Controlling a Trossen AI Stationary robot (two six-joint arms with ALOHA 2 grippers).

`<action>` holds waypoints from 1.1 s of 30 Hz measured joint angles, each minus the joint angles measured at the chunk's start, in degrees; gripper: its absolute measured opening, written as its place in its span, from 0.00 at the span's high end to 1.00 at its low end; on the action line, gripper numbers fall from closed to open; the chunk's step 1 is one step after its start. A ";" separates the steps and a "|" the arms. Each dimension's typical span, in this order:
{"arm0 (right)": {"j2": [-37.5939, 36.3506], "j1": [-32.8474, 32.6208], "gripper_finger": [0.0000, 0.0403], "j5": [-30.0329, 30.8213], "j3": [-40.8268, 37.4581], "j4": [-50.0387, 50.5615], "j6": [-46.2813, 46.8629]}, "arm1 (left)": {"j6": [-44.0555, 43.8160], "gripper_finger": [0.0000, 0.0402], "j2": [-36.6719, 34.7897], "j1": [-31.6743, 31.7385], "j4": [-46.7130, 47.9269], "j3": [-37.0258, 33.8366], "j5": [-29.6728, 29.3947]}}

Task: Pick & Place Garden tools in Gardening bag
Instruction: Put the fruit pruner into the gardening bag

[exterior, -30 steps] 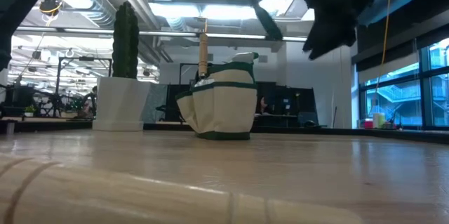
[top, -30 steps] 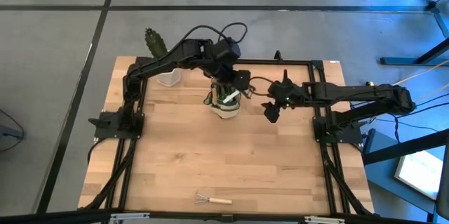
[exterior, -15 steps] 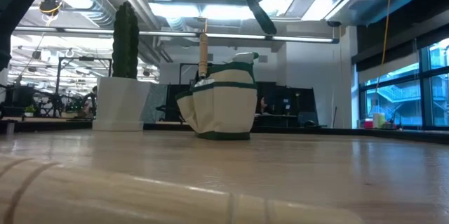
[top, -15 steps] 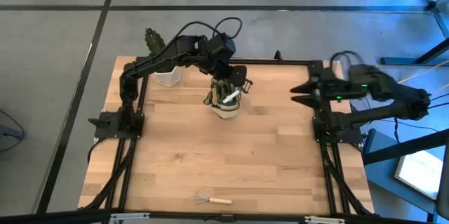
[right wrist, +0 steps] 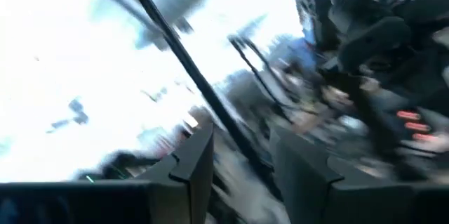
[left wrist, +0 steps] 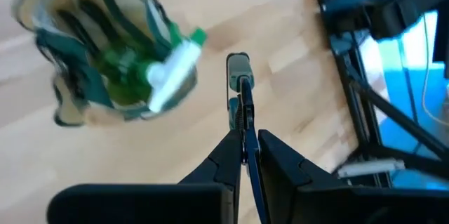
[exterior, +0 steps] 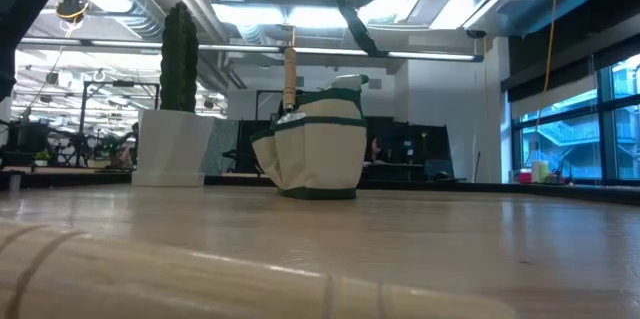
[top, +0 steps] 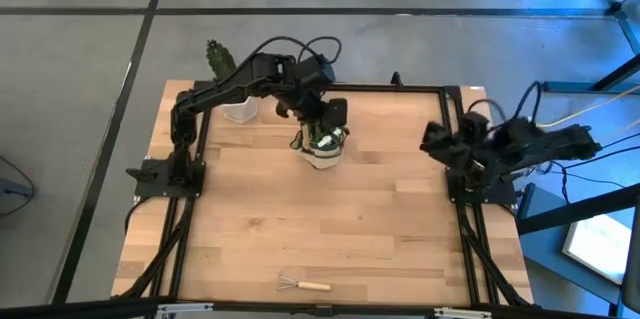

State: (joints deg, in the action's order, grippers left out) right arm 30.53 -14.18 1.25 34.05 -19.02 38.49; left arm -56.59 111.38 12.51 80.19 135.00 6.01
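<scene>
The cream and green gardening bag [top: 322, 146] stands on its base at the table's far middle. It holds green items and a wooden-handled tool [exterior: 290, 71] that sticks up. It also shows in the left wrist view [left wrist: 105, 62]. My left gripper [top: 335, 117] is above the bag's right rim, shut on a slim dark tool [left wrist: 240, 87]. My right gripper [right wrist: 242, 175] is open and empty at the table's right edge [top: 440, 141]. A little wire rake [top: 303, 282] lies flat near the front edge. My left gripper pinches the slim dark tool between its two fingers [left wrist: 277, 157], on the tool's near part [left wrist: 245, 134]. The tool runs along the fingers and sticks out past their tips to a grey-green end [left wrist: 237, 61]. It is lifted clear, beside and above the bag.
A cactus in a white pot [top: 236, 107] stands at the far left, close to the left arm. It also shows in the low view [exterior: 172, 147]. Dark frame rails [top: 460, 209] run along the table's sides. Bare wood [top: 330, 219] lies between bag and rake.
My right gripper has drawn back from beside the bag toward the table's right edge, turning as it went. My left gripper has shifted a little toward the table's left over the bag, still shut on the dark tool. The bag has kept still.
</scene>
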 joint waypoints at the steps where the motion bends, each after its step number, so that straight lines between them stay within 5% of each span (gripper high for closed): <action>1: 0.00 -0.09 0.65 -0.02 -3.51 -6.30 2.67 | 0.00 0.94 0.02 -0.50 -0.08 0.01 0.50; 4: -0.38 0.89 0.65 -0.45 -10.98 -19.66 8.53 | 1.91 0.94 0.02 -2.10 -1.14 0.00 2.81; 8: -0.93 3.49 0.64 -5.56 -12.77 -22.07 13.19 | 7.44 0.94 0.07 -3.79 -2.32 0.01 6.90; 15: 2.36 8.43 0.59 -24.68 -5.98 -7.24 20.79 | 29.58 0.94 1.27 -6.08 -8.35 0.00 21.67; 19: 6.80 11.33 0.57 -32.30 -0.85 4.17 23.71 | 36.06 0.94 2.20 -6.51 -10.29 0.00 23.20; 26: 13.40 13.51 0.57 -23.71 8.30 14.71 14.86 | 45.77 0.94 4.21 -6.54 -5.35 -0.02 30.32; 33: 21.52 13.44 0.57 -11.43 20.50 43.71 0.37 | 48.44 0.94 6.38 -6.15 -1.08 -0.04 25.73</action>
State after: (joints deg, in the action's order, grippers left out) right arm 52.05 -0.74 -10.18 54.55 24.68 38.86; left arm -8.15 117.76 6.37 79.11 134.96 31.74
